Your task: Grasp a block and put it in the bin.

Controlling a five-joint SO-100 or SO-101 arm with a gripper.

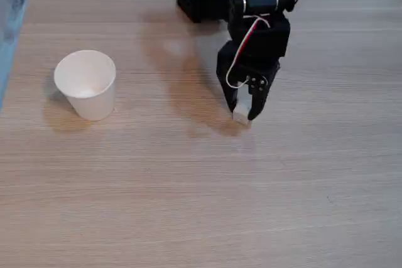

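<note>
In the fixed view I judge the task to be at its first stage, the grasp. The cup [86, 84] stands upright on the left of the worktop [201, 205], and what I can see of its inside looks empty. The block [240, 116] is well apart from it, off to the right, low at the worktop surface; I cannot tell whether it rests there or is a touch lifted. So nothing is in the cup yet, and the lift, the carry across to the left and the drop all remain.

My pincer [245, 112] points straight down over the block. Its fingers are drawn close, with only a narrow gap between the tips, and the block sits in that gap at the very ends. It looks to me as though both tips touch the block's sides, so I take it as gripped, though the hold is shallow. The arm's shadow falls to the left of the block. A white and red cable [242, 51] loops down the wrist.
</note>
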